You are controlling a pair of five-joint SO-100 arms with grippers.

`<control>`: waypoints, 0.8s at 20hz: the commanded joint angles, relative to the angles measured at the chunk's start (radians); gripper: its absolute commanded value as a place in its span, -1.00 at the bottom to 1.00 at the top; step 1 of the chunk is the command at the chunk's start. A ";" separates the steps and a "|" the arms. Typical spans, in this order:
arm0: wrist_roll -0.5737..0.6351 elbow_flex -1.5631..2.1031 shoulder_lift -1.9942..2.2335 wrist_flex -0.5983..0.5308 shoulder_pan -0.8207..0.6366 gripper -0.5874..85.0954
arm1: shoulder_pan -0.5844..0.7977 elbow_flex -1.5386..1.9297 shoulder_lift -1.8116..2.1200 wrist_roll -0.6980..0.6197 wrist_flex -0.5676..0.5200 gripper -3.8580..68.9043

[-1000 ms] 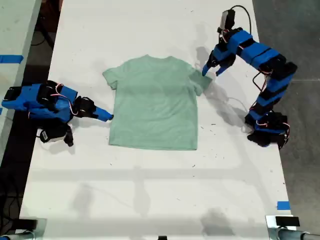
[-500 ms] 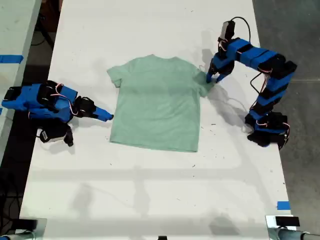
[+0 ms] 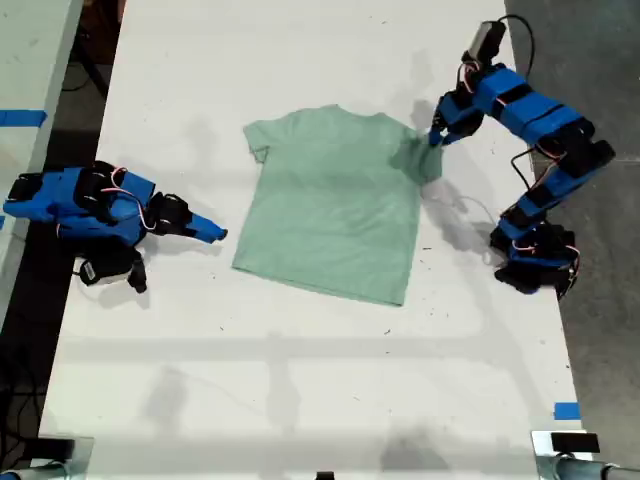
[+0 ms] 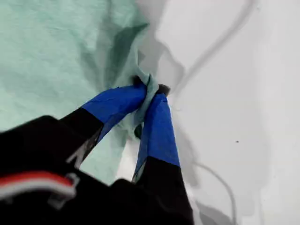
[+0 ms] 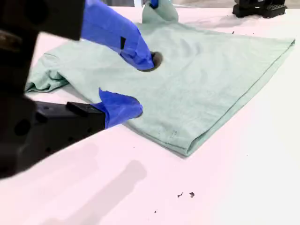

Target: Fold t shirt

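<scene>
The pale mint-green t shirt (image 3: 335, 200) lies flat on the white table (image 3: 300, 380), turned a little askew, with its neck toward the far edge. My first gripper (image 3: 437, 137) stands at the sleeve on the exterior view's right. In the first wrist view it is shut (image 4: 151, 91) on a bunched fold of the t shirt (image 4: 47, 56) sleeve, lifting it slightly. My second gripper (image 3: 215, 233) rests low on the table at the exterior view's left, apart from the shirt. It is open (image 5: 140, 84) and holds nothing, with the t shirt (image 5: 211, 70) spread beyond its fingers.
The first arm's base (image 3: 535, 262) stands near the table's edge at the exterior view's right. A blue tape mark (image 3: 566, 410) sits near the front corner on that side. A second table with blue tape (image 3: 22, 117) borders the exterior view's left.
My first gripper has shut on the sleeve and pulled toward the exterior view's right and the far edge. The whole shirt slid that way and rotated slightly. The second arm stayed still.
</scene>
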 commanded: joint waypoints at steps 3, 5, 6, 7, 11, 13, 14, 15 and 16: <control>-0.017 0.011 0.006 -0.020 0.006 -0.71 | -0.345 -0.414 -0.178 0.029 -0.029 -0.84; -0.017 0.011 0.006 -0.020 0.006 -0.71 | -0.428 -0.520 -0.348 0.028 -0.080 -0.84; -0.017 0.011 0.006 -0.020 0.006 -0.71 | -0.454 -0.568 -0.420 0.028 -0.095 -0.83; -0.017 0.011 0.006 -0.020 0.005 -0.71 | -0.477 -0.607 -0.476 0.020 -0.104 -0.71; -0.017 0.011 0.006 -0.020 0.005 -0.71 | -0.515 -0.646 -0.491 -0.011 -0.077 -0.24; -0.017 0.011 0.006 -0.020 0.006 -0.71 | -0.489 -0.644 -0.382 0.000 0.026 -0.34; -0.017 0.011 0.006 -0.020 0.006 -0.71 | -0.469 -0.629 -0.293 0.008 0.091 -0.64; -0.017 0.011 0.006 -0.020 0.005 -0.71 | -0.448 -0.591 -0.181 0.038 0.167 -0.88; -0.017 0.011 0.006 -0.020 0.005 -0.71 | -0.433 -0.529 -0.054 0.058 0.235 -0.88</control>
